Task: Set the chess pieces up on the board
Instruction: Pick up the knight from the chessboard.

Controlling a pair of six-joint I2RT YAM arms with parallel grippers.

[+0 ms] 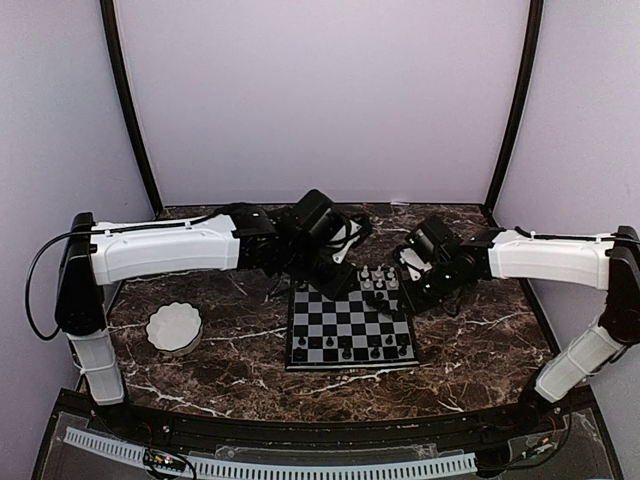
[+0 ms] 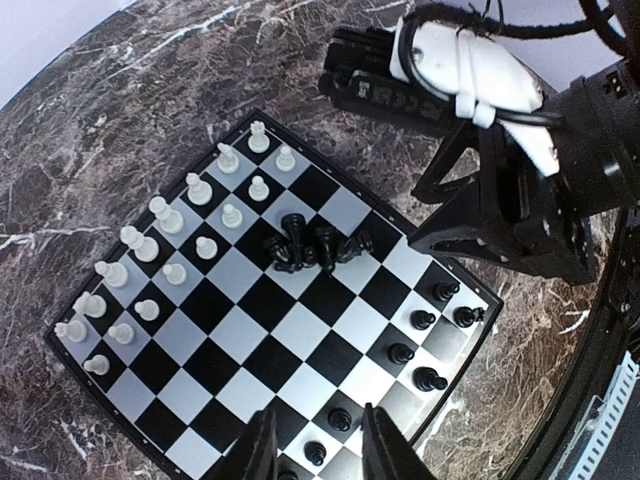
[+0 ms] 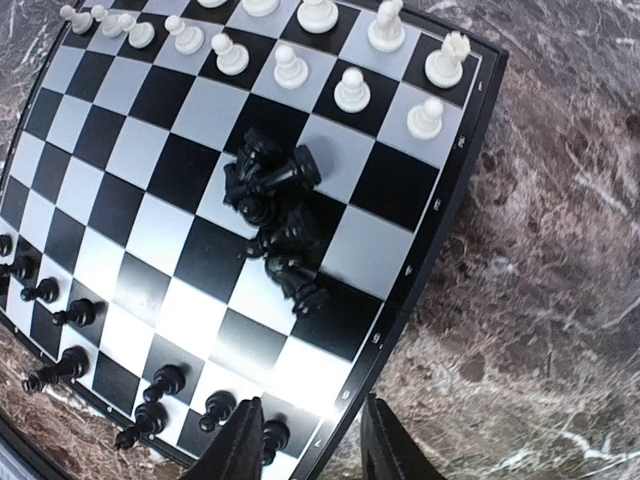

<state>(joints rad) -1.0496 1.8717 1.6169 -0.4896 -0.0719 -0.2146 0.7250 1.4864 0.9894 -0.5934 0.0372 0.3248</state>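
On the far left of the tabletop [image 1: 470, 350] there's a white scalloped bowl [image 1: 174, 327], well apart from everything else. Next over is my left tool [image 2: 318, 455], hanging above the black side's edge of the board [image 1: 335, 325]. Its jaws are partway open and it's got nothing in them. Through the gap I can see a couple of small black pieces standing on their squares below, not pinched.

The board sits in the middle of the tabletop, between my two arms. The white pieces [image 2: 205, 247] are all lined up in two neat rows along the far edge. The black pieces [image 2: 428, 378] are only partly in place along the near edge. The rest are in a tipped-over pile [image 2: 315, 245] around the middle of the board, closer to the white rows.

On the right, my right tool [image 3: 310, 450] is over the board's black-side edge near a corner, jaws apart and not gripping anything. One black piece stands just beside its left finger; can't tell if they touch.
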